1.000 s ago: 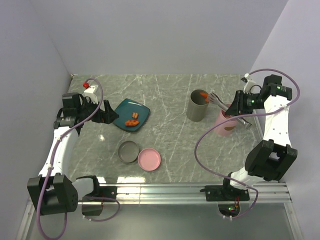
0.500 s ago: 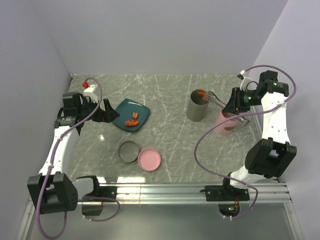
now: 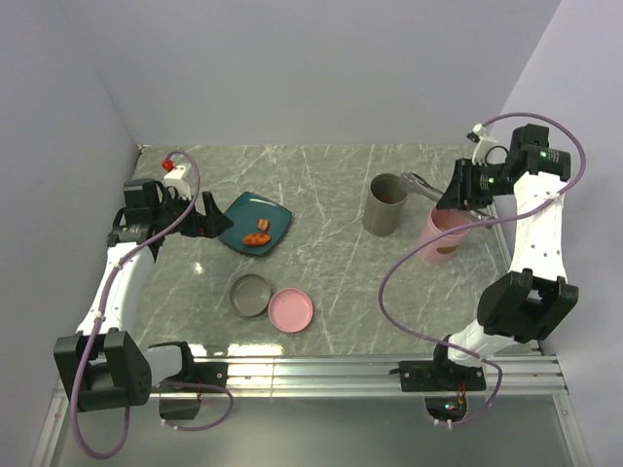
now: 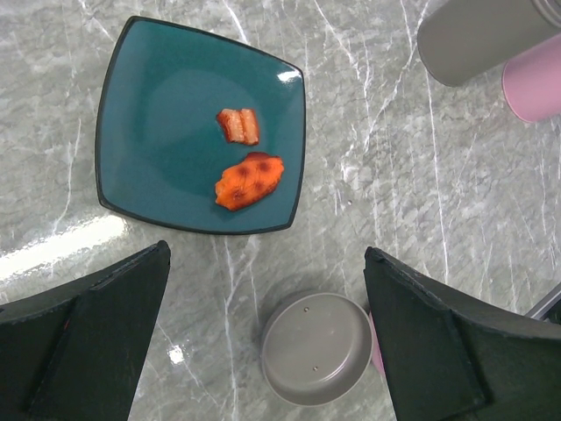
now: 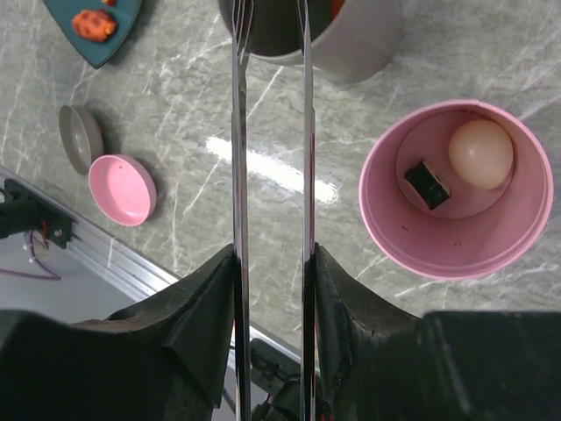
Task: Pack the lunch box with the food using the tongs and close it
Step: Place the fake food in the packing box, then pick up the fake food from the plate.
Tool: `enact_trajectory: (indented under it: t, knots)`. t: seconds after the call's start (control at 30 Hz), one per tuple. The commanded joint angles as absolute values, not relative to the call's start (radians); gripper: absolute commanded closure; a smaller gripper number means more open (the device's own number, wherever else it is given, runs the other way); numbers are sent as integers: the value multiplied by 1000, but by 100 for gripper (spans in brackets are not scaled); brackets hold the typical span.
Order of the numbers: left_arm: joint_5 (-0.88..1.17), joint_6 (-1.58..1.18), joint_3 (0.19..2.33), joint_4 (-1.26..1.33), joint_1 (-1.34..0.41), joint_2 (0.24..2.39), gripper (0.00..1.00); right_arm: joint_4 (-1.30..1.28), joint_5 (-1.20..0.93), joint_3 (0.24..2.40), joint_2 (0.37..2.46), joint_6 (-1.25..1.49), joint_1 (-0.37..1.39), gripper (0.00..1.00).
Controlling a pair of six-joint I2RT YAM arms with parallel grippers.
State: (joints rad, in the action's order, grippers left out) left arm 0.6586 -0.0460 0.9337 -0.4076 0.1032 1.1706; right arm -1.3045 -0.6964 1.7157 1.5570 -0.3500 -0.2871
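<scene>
"Two food pieces [image 4: 249, 180] sit on the plate [image 4: 149, 105] by the worktop's [image 3: 331, 195] left edge — left tool [image 4: 266, 254] spread wide. Next?"
"The right tool [image 5: 273, 259] pinches the tongs [image 5: 238, 158], tips at the grey cup [image 5: 351, 44] — lift clear, then swing across."

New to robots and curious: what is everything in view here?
plate: one, teal, table's left side
orange-red pieces: two, on the plate
grey cup: one, right of centre; orange-red bit inside
pink cup: one, beside grey cup
white ball: one, inside pink cup
dark piece: one, inside pink cup
grey lid: one, near edge
pink lid: one, beside grey lid
tongs: one, silver, tips at grey cup
table: one, grey marble
left end effector: black, open, near plate
right end effector: black, gripping tongs
</scene>
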Motion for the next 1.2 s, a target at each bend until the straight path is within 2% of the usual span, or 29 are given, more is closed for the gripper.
enact_trajectory:
  t: [0.0, 0.17, 0.37, 0.57, 0.73, 1.17]
  knots:
    - [689, -45, 959, -377, 98, 1167, 1, -1325, -727, 1839, 1569, -345, -247, 56]
    - [699, -46, 973, -394, 97, 1169, 1, -1313, -674, 1925, 1583, -377, -46, 58]
    - [735, -57, 1020, -451, 100, 1203, 1, -1146, -537, 1893, 1608, -379, 260, 58]
    - [782, -48, 1078, -514, 121, 1244, 1, -976, -420, 1879, 1692, -413, 475, 58]
    - [845, -89, 1094, -509, 199, 1278, 1, -896, -367, 1908, 1831, -459, 567, 59]
    - [842, -97, 1072, -483, 206, 1302, 1, -845, -314, 1962, 2013, -393, 643, 53]
